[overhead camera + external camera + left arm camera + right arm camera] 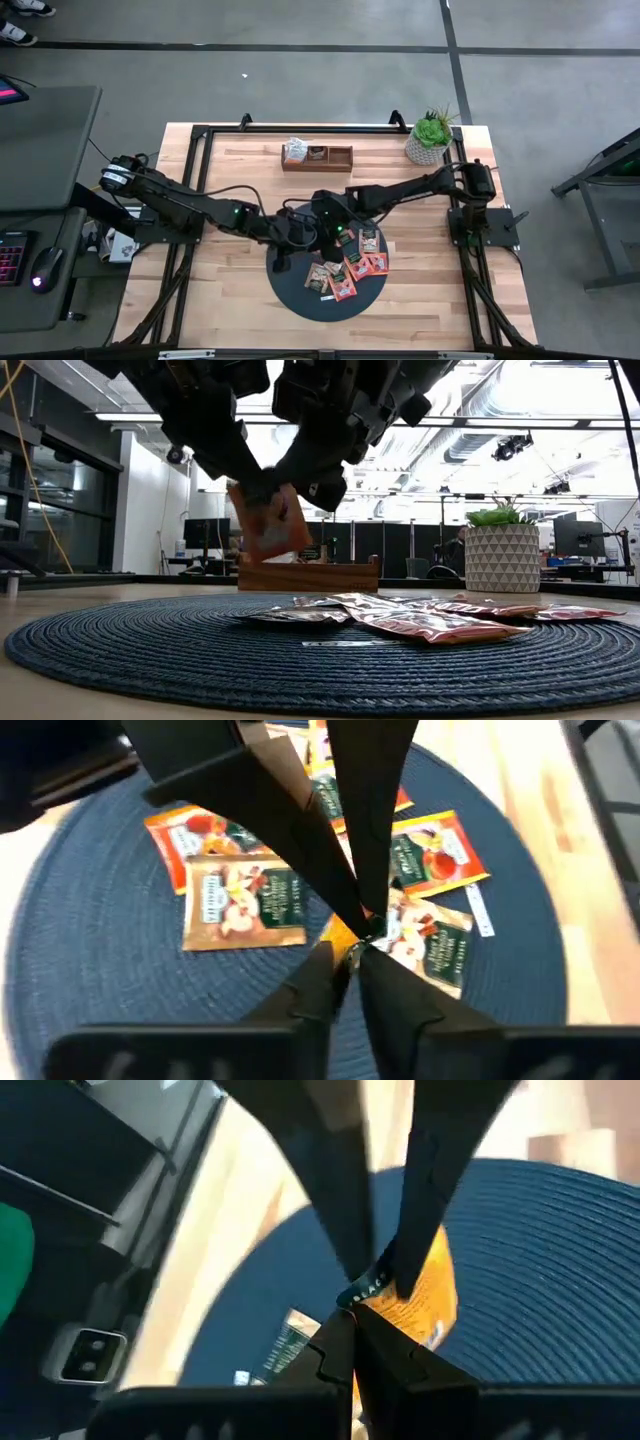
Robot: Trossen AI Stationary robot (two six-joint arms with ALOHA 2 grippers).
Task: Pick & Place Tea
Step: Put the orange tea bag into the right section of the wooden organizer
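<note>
Both grippers meet above the far left part of the dark round mat (300,295). Between them hangs one orange tea sachet (268,520), clear of the mat. My left gripper (345,960) is just opening and my right gripper (350,1325) is shut, tip to tip. In the high view the arms hide the sachet. Several more sachets, orange, red and brown-green (345,268) (245,905), lie flat on the mat (150,650) below and to the right of the grippers. A thin white strip (480,910) lies among them. My left gripper is letting go of the orange sachet at an edge (338,933) between its two fingertips, slanting down from the table's left. The fingers hide most of the sachet here. My right gripper pinches the same sachet near its upper edge (415,1295), coming from the table's right. The sachet hangs below both grippers, tilted, lifted clear of the mat.
A wooden tray (317,157) with a white bundle stands toward the far edge, behind the mat. A potted plant (430,138) sits at the far right corner. Bare wood lies left, right and near of the mat.
</note>
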